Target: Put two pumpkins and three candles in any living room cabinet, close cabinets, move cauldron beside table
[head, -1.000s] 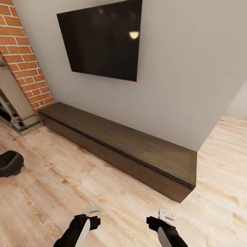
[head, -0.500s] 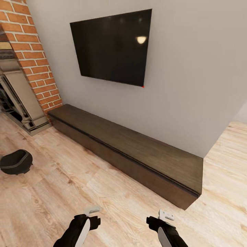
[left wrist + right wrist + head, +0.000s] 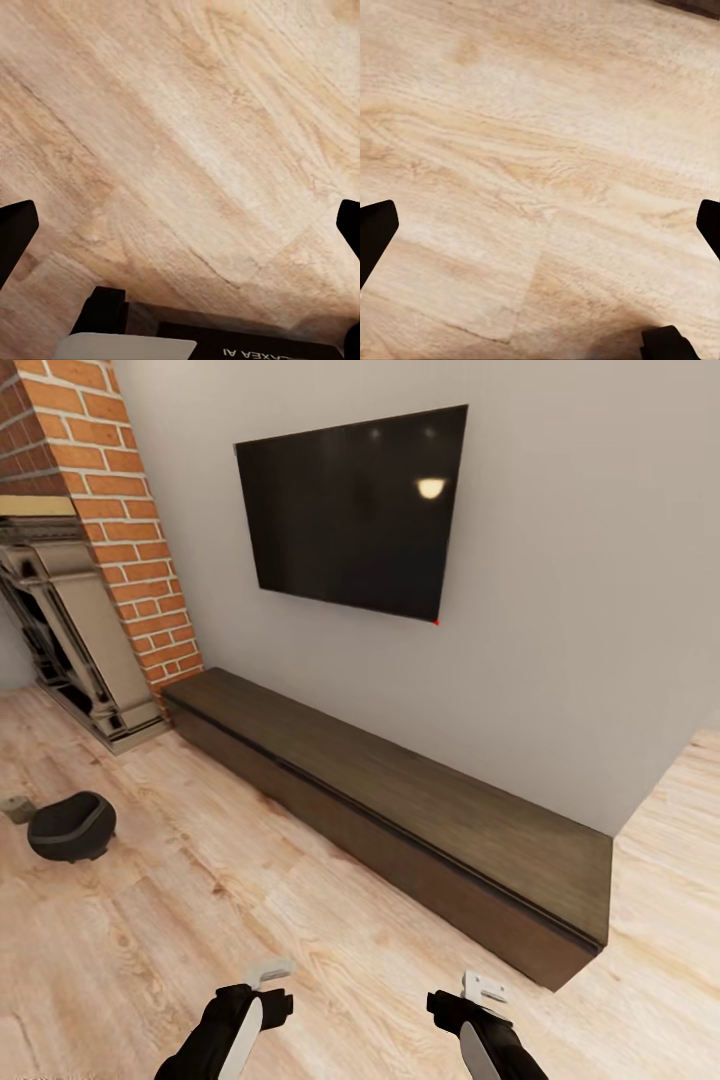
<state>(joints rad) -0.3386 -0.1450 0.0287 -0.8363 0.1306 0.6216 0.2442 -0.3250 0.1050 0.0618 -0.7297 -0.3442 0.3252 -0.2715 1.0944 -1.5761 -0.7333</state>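
Note:
The long low dark brown cabinet (image 3: 400, 800) runs along the grey wall, all its fronts shut. The dark round cauldron (image 3: 71, 826) stands on the wood floor at the far left, well apart from the cabinet. A small beige stub (image 3: 15, 809), possibly a candle, lies just beside the cauldron. My left gripper (image 3: 268, 972) and right gripper (image 3: 481, 988) hang low over bare floor in front of the cabinet, both open and empty. In the wrist views the left gripper (image 3: 180, 232) and right gripper (image 3: 540, 232) show dark fingertips spread wide over floorboards. The pumpkins and the table are out of view.
A black TV (image 3: 355, 510) hangs on the wall above the cabinet. A red brick chimney (image 3: 110, 510) with a grey fireplace surround (image 3: 75, 630) stands left of the cabinet's end. Wood floor (image 3: 250, 890) stretches between me and the cabinet.
The whole picture has shifted right, so the camera turned left. The beige stub and more of the fireplace have come into view. Both arms hold the same pose.

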